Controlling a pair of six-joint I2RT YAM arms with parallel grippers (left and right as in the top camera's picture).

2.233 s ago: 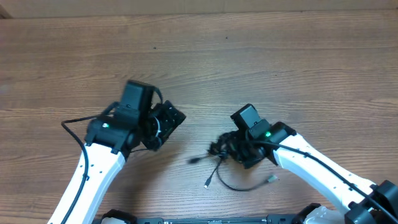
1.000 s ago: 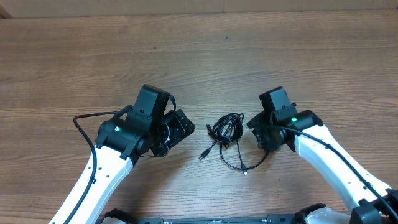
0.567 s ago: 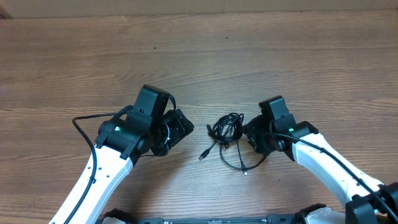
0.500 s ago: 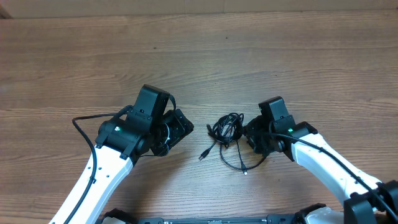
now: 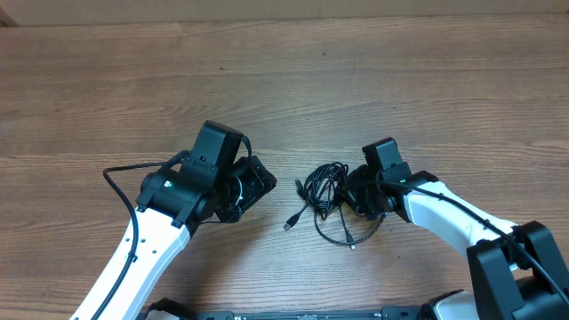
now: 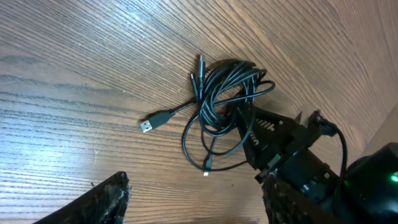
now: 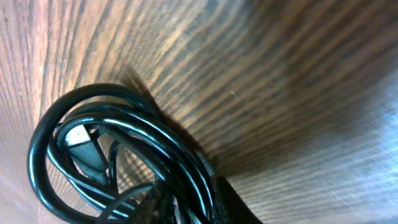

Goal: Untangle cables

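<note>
The cables (image 5: 324,186) lie as one tangled black coil at mid-table, with a USB plug (image 5: 290,224) trailing to the front left and a small plug (image 5: 353,245) to the front. My right gripper (image 5: 349,191) is at the coil's right side. In the right wrist view its fingers (image 7: 239,202) are closing round a few strands of the cables (image 7: 118,143). My left gripper (image 5: 260,188) hovers left of the coil, open and empty. Its wrist view shows the cables (image 6: 224,102), the USB plug (image 6: 148,125) and the wide-spread left gripper (image 6: 194,186).
The wooden table (image 5: 373,80) stretches bare behind and to both sides of the coil. A thick black wire (image 5: 120,182) loops out from the left arm. The right arm's white link (image 5: 453,222) runs to the front right corner.
My right gripper went down beside the coil and is closing on its right-hand strands. The left arm and the coil stayed almost still.
</note>
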